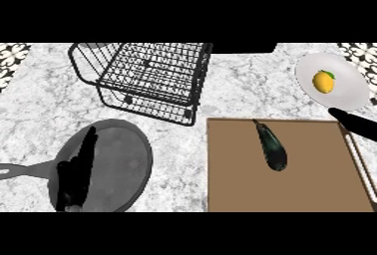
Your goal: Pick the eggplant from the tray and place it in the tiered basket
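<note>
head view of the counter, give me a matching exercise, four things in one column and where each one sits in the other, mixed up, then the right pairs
Things:
1. eggplant
2. yellow fruit
3. wire tiered basket
4. left hand

Places:
A. on the white plate at the upper right
B. over the grey skillet at the lower left
C. lying on the brown tray
D. on the counter at the upper middle, above and left of the tray

Pairs: 1-C, 2-A, 3-D, 4-B
</note>
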You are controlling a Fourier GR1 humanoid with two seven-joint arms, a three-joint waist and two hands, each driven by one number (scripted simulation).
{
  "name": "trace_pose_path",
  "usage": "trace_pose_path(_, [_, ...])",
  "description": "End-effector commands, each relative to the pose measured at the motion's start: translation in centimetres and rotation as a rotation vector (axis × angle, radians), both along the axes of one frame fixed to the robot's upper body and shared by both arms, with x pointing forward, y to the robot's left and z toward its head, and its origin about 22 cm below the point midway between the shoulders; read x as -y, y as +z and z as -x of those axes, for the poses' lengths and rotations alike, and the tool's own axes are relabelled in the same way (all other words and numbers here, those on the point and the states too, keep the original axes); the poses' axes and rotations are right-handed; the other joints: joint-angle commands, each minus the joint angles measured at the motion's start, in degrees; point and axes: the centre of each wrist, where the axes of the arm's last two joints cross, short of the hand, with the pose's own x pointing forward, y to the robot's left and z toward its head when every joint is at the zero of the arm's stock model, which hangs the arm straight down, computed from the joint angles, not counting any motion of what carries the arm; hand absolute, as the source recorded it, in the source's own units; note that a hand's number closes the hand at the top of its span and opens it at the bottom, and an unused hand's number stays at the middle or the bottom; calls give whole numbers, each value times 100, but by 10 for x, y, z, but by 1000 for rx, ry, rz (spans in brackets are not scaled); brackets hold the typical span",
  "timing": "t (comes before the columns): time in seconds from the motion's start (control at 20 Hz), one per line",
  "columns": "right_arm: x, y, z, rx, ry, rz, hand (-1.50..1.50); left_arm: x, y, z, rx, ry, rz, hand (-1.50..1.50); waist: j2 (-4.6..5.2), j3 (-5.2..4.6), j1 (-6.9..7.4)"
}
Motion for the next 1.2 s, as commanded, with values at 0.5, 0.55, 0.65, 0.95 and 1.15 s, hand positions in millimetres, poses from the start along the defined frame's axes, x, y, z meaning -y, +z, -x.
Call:
trace_pose_path(0.5, [-66, 70, -8, -786, 274, 369, -150, 20, -17, 6, -21, -39, 24, 0, 28, -28, 216])
trace_pose_path(0.55, [-73, 64, -16, -802, 287, 383, -150, 18, -17, -5, -37, -44, 16, 0, 57, -17, 199])
trace_pose_path(0.65, [-86, 89, -20, -815, 239, 425, -150, 11, -9, -8, -31, -44, 12, 0, 35, -17, 223])
trace_pose_path(0.95, [-110, 61, -32, -877, 239, 444, -150, 25, -23, 13, -35, -46, 5, 0, 30, -4, 183])
trace_pose_path(1.15, [-136, 34, -37, -902, 267, 499, -150, 15, -19, -7, -42, -37, 3, 0, 41, -3, 122])
